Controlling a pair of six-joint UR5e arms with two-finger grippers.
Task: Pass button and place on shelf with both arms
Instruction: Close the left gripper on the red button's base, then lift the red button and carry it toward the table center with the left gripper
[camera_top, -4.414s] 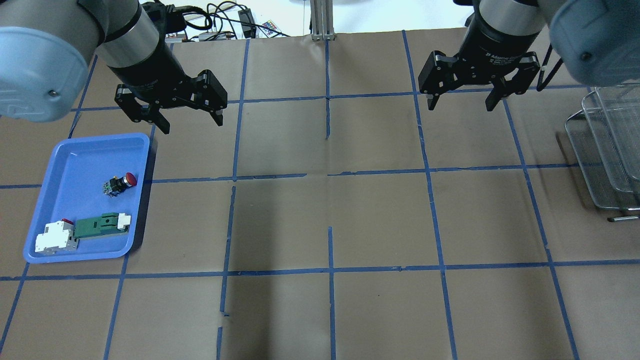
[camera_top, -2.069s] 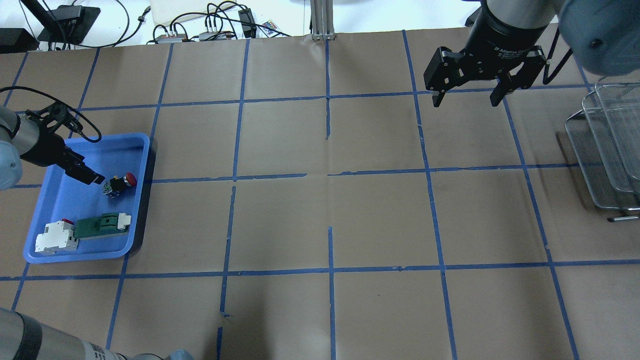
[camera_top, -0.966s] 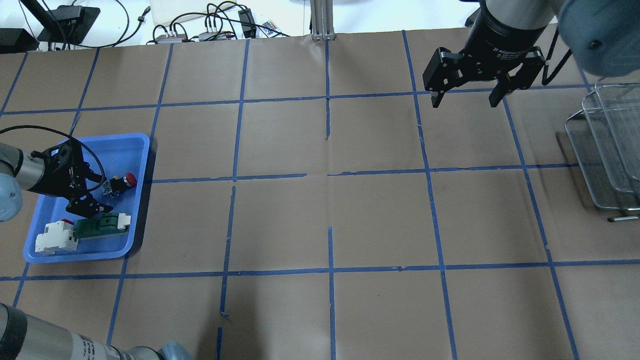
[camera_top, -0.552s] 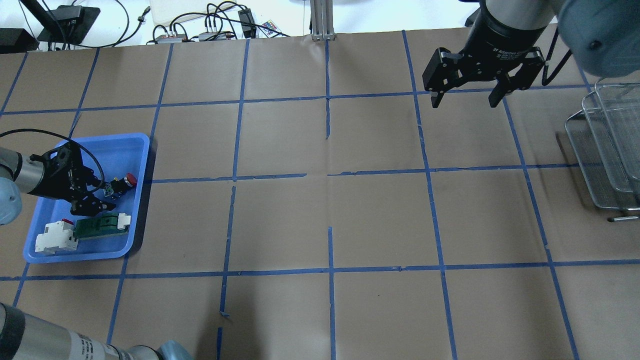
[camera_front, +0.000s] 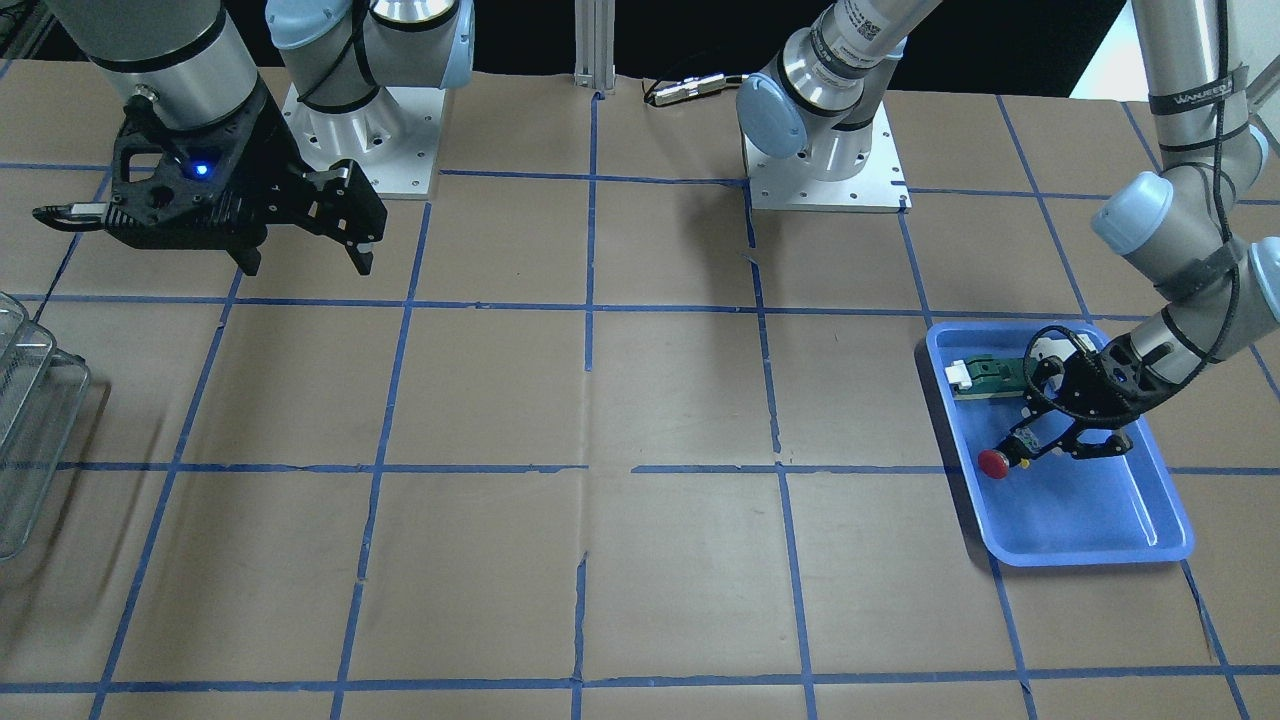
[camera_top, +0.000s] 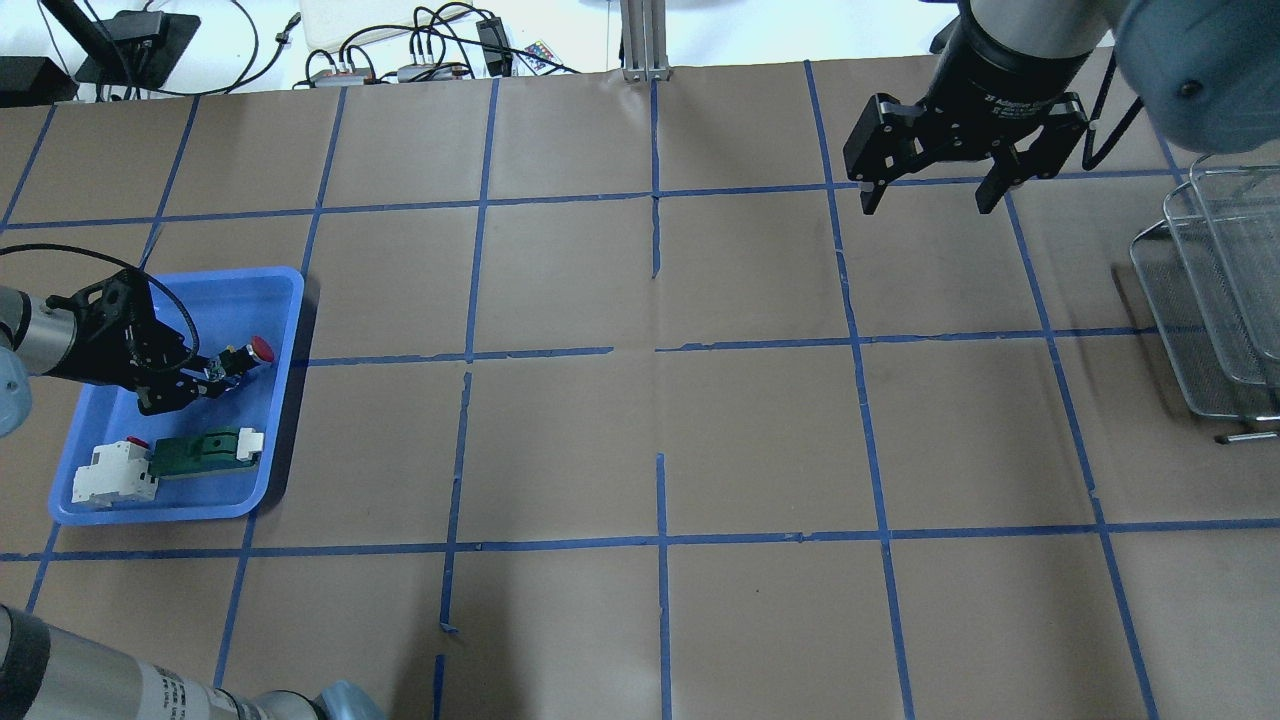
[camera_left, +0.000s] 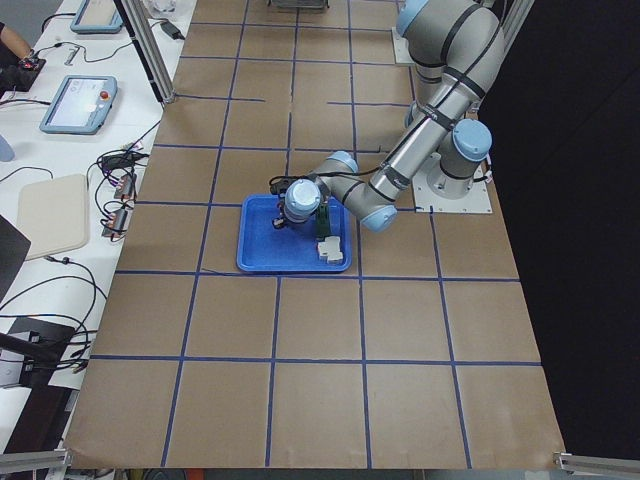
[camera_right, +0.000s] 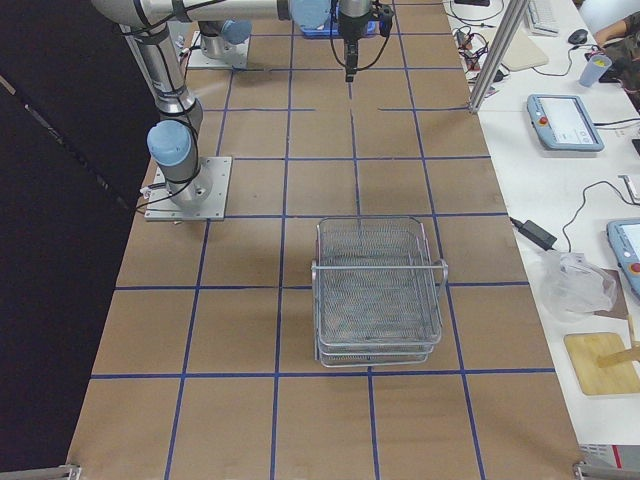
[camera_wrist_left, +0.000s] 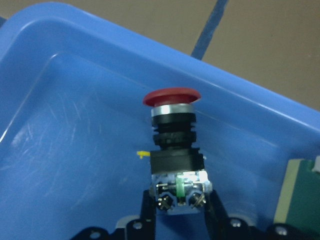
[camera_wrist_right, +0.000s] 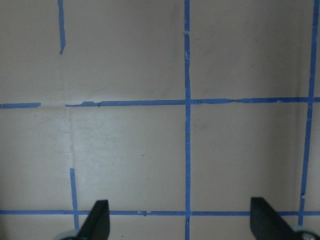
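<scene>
My left claw (camera_wrist_left: 180, 202) is narrowed onto the button (camera_wrist_left: 172, 145). The two fingers pinch only the block at its rear, and the black body and red head stick out ahead of me. The button is inside the tray (camera_wrist_left: 75, 45), head close to the wall on the side nearest the table's middle. The green part (camera_top: 195, 452) and white block (camera_top: 105, 478) sit at the tray's other end. I can't tell whether the button rests on the tray floor or is just off it.

My worry is the hold. I have it by the very tail, so most of its length hangs past my fingers. When I lift, I expect it may droop or twist in the pinch, or slide out if the block's sides are smooth.

The head is also near the tray wall. If I swing outward before rising over the rim, the head could catch, drag the tray or lever the button loose.

Then comes the pass. My right claw (camera_top: 925, 205) hangs wide, well away from the tray and close to the shelf (camera_top: 1210, 330). It has only a short body to take hold of. Closing on the rounded head could squirt the button away, and our fingers might clash. If I release before it is firm, the button drops far from the tray.
</scene>
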